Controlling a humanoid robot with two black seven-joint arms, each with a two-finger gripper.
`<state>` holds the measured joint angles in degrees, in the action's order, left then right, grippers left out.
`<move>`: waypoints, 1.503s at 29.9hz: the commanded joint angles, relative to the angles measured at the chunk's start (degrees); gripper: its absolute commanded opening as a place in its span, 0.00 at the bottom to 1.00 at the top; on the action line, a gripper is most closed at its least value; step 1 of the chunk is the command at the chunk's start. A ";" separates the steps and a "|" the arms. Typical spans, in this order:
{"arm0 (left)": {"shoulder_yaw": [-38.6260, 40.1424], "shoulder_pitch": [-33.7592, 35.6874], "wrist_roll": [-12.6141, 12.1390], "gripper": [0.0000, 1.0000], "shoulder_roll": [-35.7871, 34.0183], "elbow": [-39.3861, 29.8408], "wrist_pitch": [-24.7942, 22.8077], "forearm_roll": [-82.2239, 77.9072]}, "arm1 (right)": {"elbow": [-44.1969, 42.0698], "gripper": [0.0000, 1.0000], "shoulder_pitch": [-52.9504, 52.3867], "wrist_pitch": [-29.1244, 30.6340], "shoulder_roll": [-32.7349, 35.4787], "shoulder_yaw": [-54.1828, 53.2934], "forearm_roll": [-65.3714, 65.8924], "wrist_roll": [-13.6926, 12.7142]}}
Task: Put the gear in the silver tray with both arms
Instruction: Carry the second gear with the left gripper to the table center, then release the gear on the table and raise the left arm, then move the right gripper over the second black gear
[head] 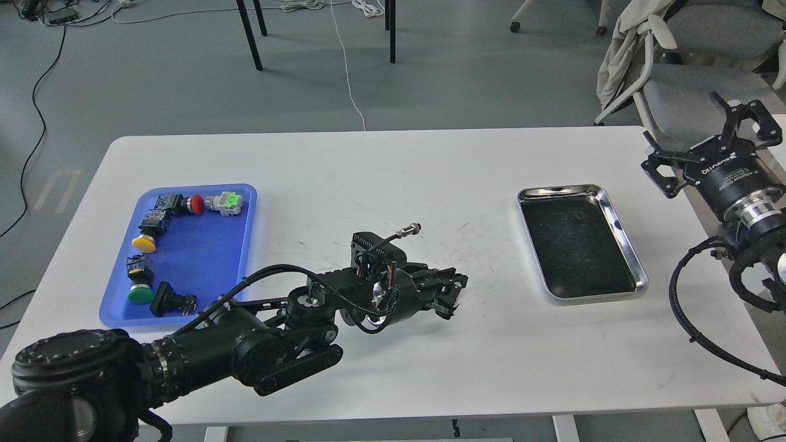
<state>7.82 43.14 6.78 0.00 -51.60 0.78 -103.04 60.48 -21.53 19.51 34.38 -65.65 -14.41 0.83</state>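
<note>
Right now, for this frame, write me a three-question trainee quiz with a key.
1. True or false: the silver tray already holds a push button.
2. Multiple choice: the left gripper is A) over the blue tray, B) over bare table between the two trays, C) inside the silver tray.
3. Fill in: the right gripper is off the table's ____ edge.

Key:
1. False; apart from a tiny dark speck too small to identify, its dark floor is bare, and the buttons lie in the blue tray.
2. B.
3. Right; it is spread open.
</note>
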 commanded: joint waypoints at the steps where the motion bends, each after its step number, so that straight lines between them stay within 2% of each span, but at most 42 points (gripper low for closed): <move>1: 0.00 -0.33 -0.02 0.37 0.00 -0.51 0.89 0.65 | 0.08 0.98 0.00 0.00 -0.02 0.00 0.00 0.05; 5: 0.00 -0.60 -0.11 0.46 0.00 -1.22 2.03 3.80 | -0.09 0.98 0.08 0.09 -0.02 0.08 0.17 0.05; 8: 0.09 -0.69 -0.10 0.61 0.00 -1.22 2.73 5.30 | -0.18 0.98 0.08 0.09 -0.02 0.26 0.17 0.05; 10: 0.09 -0.60 -0.10 0.76 0.00 -1.22 4.31 6.44 | -0.18 0.98 0.00 0.09 -0.02 0.35 0.17 0.05; 11: 0.18 -0.51 -0.10 0.87 0.00 -1.22 5.10 7.49 | -0.18 0.98 -0.18 0.09 -0.02 0.44 0.26 0.05; 12: 0.35 -0.42 -0.19 0.94 0.00 -1.22 5.54 8.37 | -0.27 0.98 -0.27 0.09 -0.02 0.52 0.26 0.05; 15: 3.24 -0.25 -0.46 0.97 0.00 -1.31 6.78 10.84 | -0.18 0.98 -0.70 0.09 0.07 0.79 0.26 0.05; 21: 17.20 1.33 -0.54 0.97 0.00 -1.13 7.04 16.37 | 0.26 0.98 -2.63 0.09 0.69 1.23 0.78 0.05; 23: 21.25 2.38 0.33 0.98 0.00 0.00 7.92 17.87 | 0.96 0.98 -3.43 0.09 0.77 1.49 2.54 -0.12; 27: 27.85 3.09 0.60 0.98 0.00 2.12 10.12 21.99 | 5.87 0.98 -5.45 -2.63 1.21 2.10 6.93 -0.65; 30: 32.86 3.27 0.07 0.97 -2.01 2.03 10.12 33.56 | 9.21 0.98 -7.29 -4.48 2.44 5.26 11.32 -0.74; 38: 34.89 3.79 -0.10 0.97 -16.33 2.64 8.98 69.34 | 9.22 0.98 -29.15 -4.92 8.16 34.24 13.62 -0.91; 41: 34.37 3.80 0.07 0.97 -20.73 3.17 7.67 80.07 | 9.22 0.98 -39.87 -4.92 7.81 47.24 13.80 -2.75; 43: 34.46 3.27 0.42 0.97 -22.40 4.22 3.55 83.69 | 9.40 0.98 -46.29 -4.92 7.19 54.63 14.32 -3.72; 45: 34.72 2.83 0.77 0.97 -23.29 6.76 -2.51 86.16 | 9.57 0.98 -52.97 -4.92 5.27 62.80 15.72 -4.25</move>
<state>42.34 46.68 7.07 -21.58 -47.61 5.27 -21.23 69.85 -65.32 14.59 41.70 -13.87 -0.16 -2.46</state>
